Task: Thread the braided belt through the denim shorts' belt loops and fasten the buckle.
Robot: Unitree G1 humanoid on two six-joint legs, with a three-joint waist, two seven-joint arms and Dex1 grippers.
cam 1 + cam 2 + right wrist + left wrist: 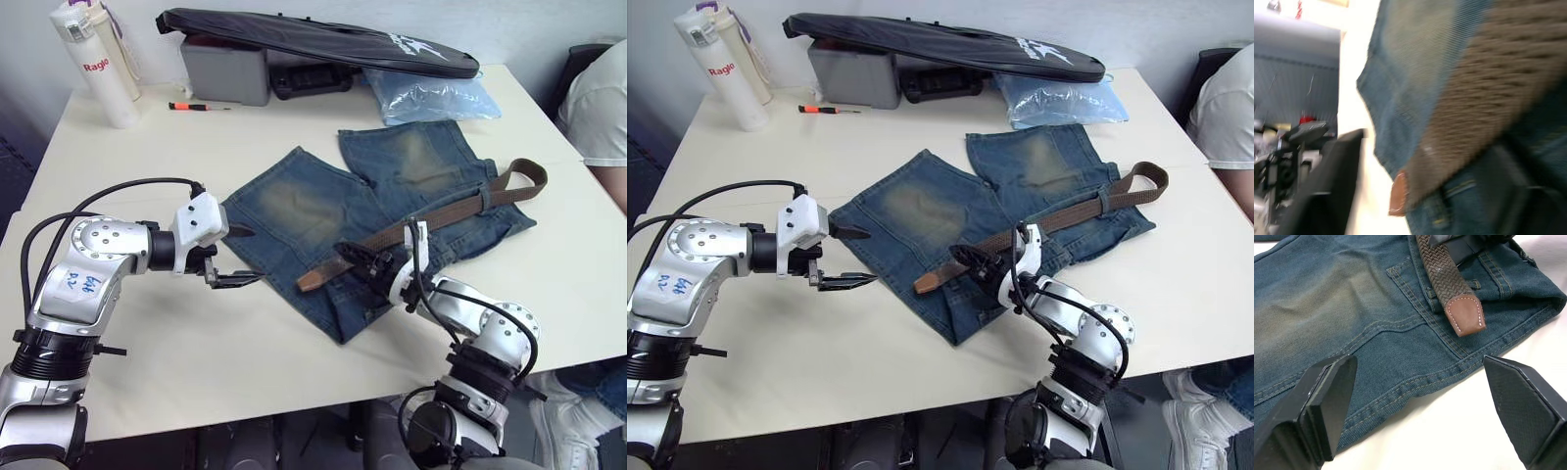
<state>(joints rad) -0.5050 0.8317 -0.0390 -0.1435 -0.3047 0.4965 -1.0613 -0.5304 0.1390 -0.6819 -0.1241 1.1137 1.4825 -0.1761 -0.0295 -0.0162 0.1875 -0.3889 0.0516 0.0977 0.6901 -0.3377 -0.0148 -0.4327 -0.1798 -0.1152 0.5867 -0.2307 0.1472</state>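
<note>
The denim shorts (pixel 294 201) lie flat mid-table, legs pointing away from me. The braided belt (pixel 441 215) runs along the waistband, passing under a belt loop (pixel 483 203) and folding back at the far right. Its tan leather tip (pixel 1465 316) rests on the denim near the shorts' left corner. My right gripper (pixel 358 259) is closing on the belt a short way behind the tip. My left gripper (pixel 243 256) is open at the shorts' left edge, level with the tip and apart from it. The buckle is hidden.
At the back stand a white bottle (pixel 98 64), a grey box (pixel 223 70) under a black bag (pixel 313 39), a pale blue plastic bag (pixel 431 98) and a red-handled tool (pixel 196 106). A person (pixel 602 108) sits at the right. Bare table (pixel 196 333) lies in front.
</note>
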